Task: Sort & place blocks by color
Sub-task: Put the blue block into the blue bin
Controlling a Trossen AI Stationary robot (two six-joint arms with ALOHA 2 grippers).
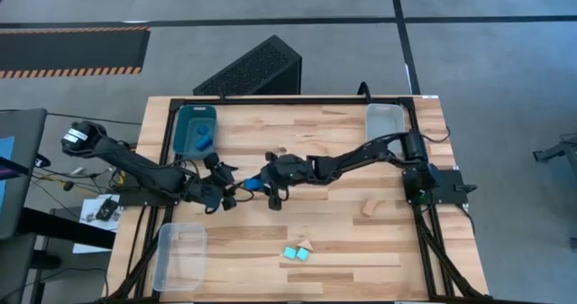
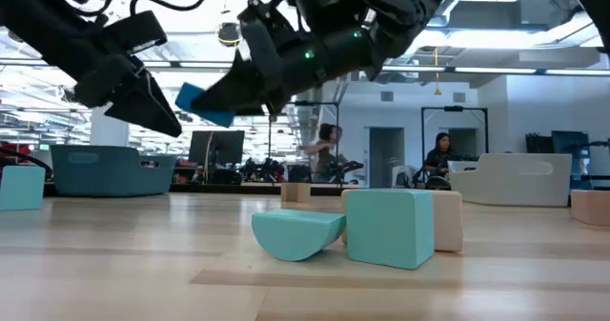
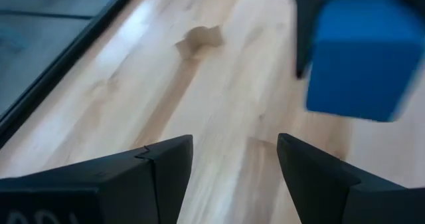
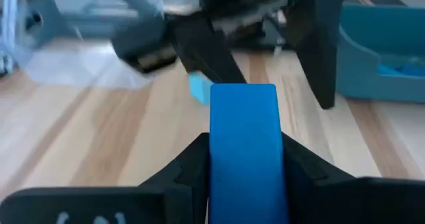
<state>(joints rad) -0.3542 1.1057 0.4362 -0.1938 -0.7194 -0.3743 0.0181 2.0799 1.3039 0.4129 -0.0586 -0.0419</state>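
The right end effector (image 1: 257, 185) is clamped on a blue block (image 4: 243, 144), holding it in the air above the middle of the bench (image 1: 343, 250); in the low view the block (image 2: 202, 103) hangs well clear of the wood. Facing it, just beside, the left end effector (image 1: 231, 185) hovers with its fingers (image 3: 166, 167) spread and nothing between them, the blue block just ahead of them. This looks like a handover, or a carry towards the teal bin, though which one cannot be settled from here.

Outward from the two arms, the teal bin (image 1: 183, 133) sits at the far left corner and already holds blue blocks (image 1: 204, 142). A clear bin (image 1: 386, 119) stands at the far right corner and another clear bin (image 1: 178, 257) at the near left corner; neither visibly holds anything.

Two turquoise blocks (image 1: 297, 251) lie touching near the middle of the near edge. A tan block (image 1: 370, 207) lies towards the right side, and a smaller tan piece (image 1: 280, 151) sits near the centre.

By my reading the sorting is partly done: blue is nearly finished, while turquoise and tan are not yet binned.
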